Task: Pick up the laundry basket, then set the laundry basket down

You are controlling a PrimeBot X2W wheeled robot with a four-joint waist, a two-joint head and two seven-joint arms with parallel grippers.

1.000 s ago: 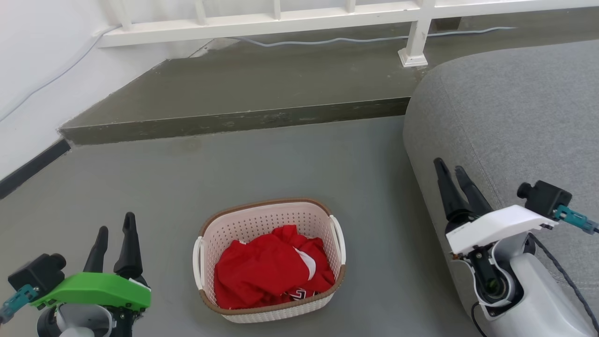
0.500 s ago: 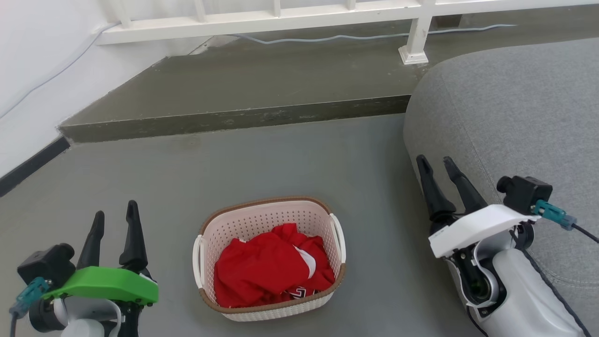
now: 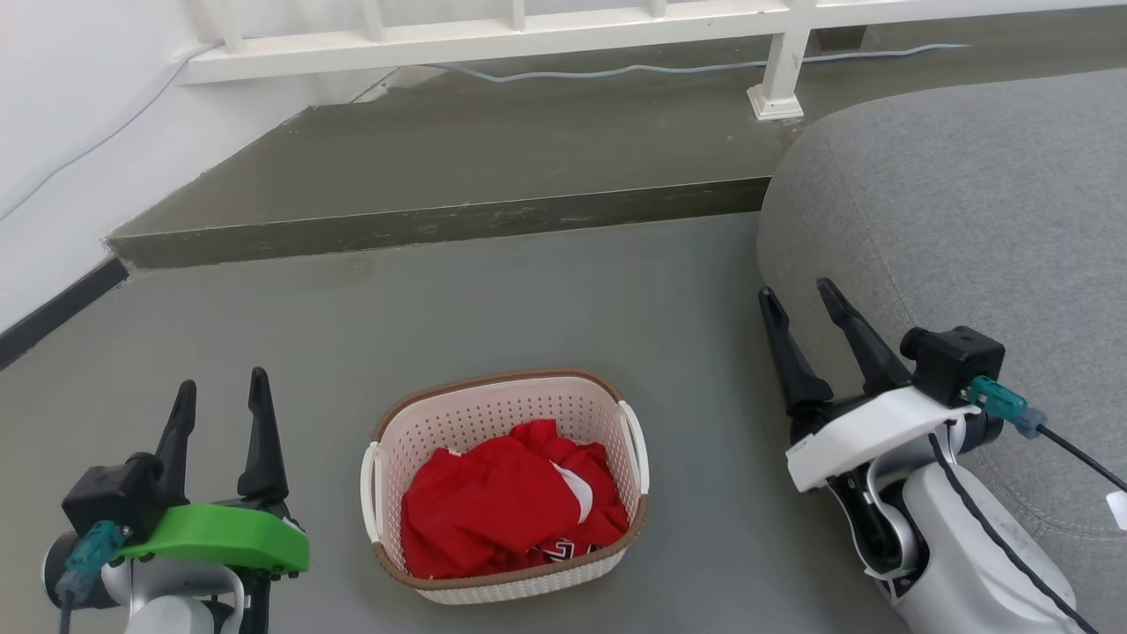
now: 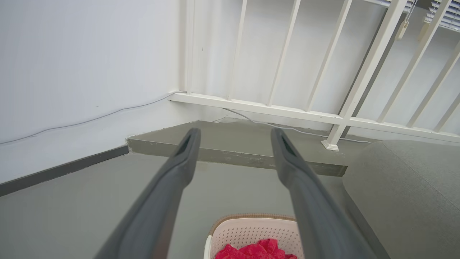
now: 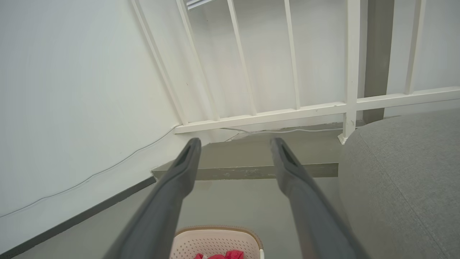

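Grey floor [image 3: 528,299] is carrying the laundry basket [image 3: 493,414], lower centre; left end effector [image 3: 222,381] and right end effector [image 3: 794,288] are hovering spread-fingered and empty beside it; uneven grips would be risking tipping it

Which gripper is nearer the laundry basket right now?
Left, judging by the head view. The left gripper hangs open off the left handle of the laundry basket; the right gripper, also open, sits farther off its right side, beside the sofa.

Left end effector nearer laundry basket [image 3: 502,412]
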